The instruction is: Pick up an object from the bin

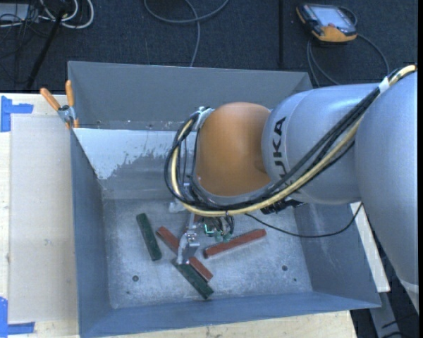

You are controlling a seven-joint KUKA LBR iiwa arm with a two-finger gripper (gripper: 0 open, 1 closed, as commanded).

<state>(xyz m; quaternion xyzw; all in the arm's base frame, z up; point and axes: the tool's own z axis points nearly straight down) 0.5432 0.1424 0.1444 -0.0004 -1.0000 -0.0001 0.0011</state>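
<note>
My gripper (189,248) hangs below the orange wrist cover, low over the middle of the bin floor, right above a small cluster of flat bars. A red-brown bar (234,243) lies just to its right, pointing up-right. One end of another red-brown bar (167,237), which runs on under the gripper, shows close on its left. Under and in front of the gripper a dark green bar (194,280) lies slantwise, with the other end of that red-brown bar alongside it. The wrist hides the spot where the bars meet.
A separate dark green bar (148,236) lies a little further left on the floor, apart from the cluster. The arm and its cables cover the bin's right and back middle. The bin's sloped walls stand close behind and to the right.
</note>
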